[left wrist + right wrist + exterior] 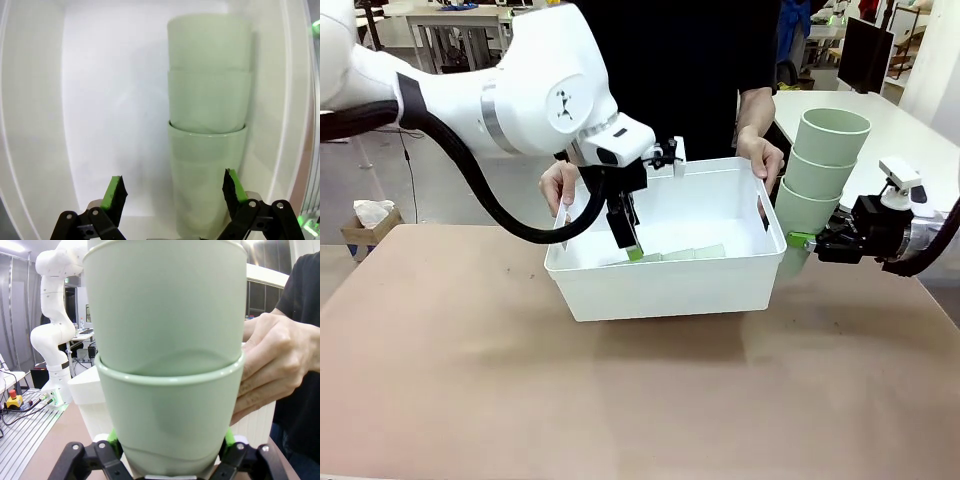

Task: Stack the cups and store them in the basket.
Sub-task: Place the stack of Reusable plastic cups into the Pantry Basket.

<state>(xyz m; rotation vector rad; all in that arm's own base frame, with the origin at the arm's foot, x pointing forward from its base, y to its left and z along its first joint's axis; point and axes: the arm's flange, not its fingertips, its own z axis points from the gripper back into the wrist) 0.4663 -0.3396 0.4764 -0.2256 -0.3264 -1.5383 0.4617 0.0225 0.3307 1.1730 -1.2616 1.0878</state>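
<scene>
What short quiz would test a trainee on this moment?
1. True or false: the left end effector is shut on a cup.
2. How many cups are in the stack that the right end effector holds?
3. What steadies the basket? A: a person's hands. B: the left end effector. C: nothing.
Key: 1 false, it is open inside the basket; 2 three; 3 A.
</scene>
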